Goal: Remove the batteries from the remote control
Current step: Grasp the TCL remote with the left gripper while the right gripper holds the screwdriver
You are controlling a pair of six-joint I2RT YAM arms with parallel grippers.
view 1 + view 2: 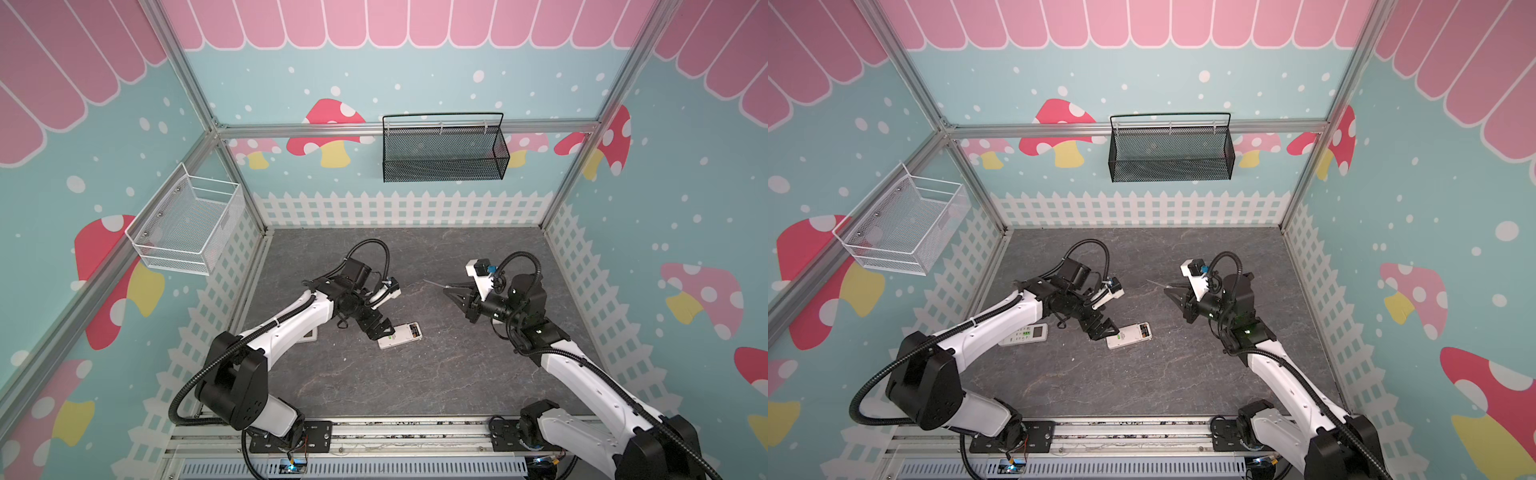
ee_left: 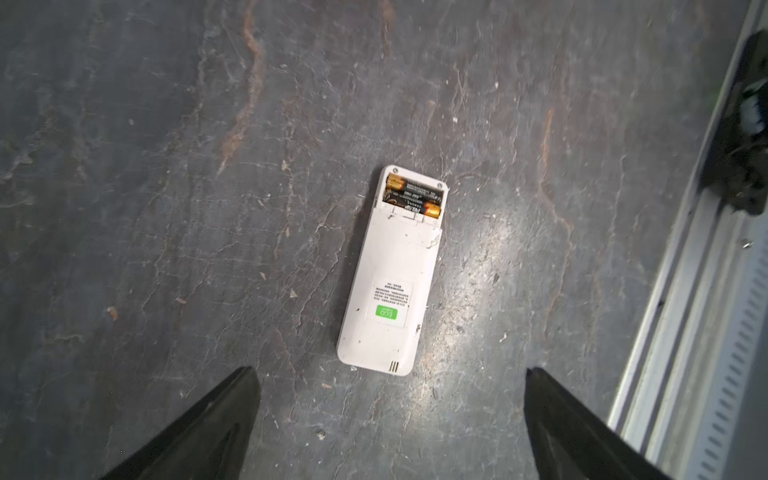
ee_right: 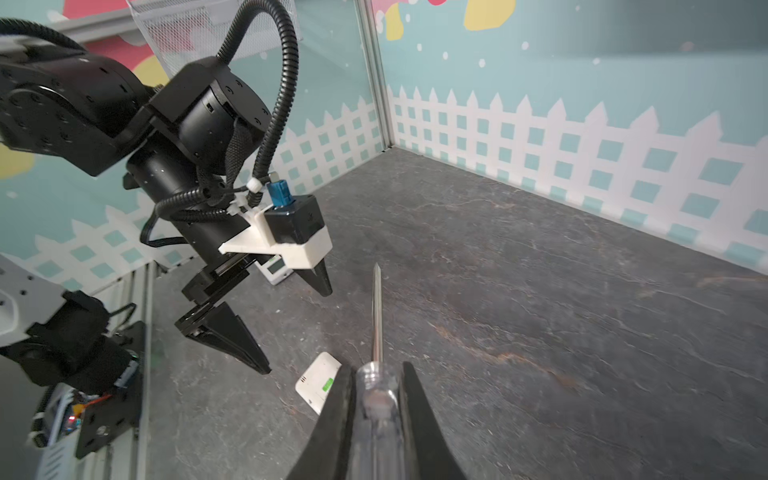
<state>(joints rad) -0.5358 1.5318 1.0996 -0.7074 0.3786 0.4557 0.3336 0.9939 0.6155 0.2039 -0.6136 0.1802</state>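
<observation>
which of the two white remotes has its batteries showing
The remote control nearer the middle: back up, green label, two batteries in its uncovered recess. The other remote, partly under the left arm, lies buttons and screen up.

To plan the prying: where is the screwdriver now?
The screwdriver is right of centre in both top views, clamped in the right end effector, shaft pointing left.

Remote control [image 2: 390,274] fine print illegible; second remote [image 1: 311,333] mostly under left arm [image 1: 291,320].
</observation>
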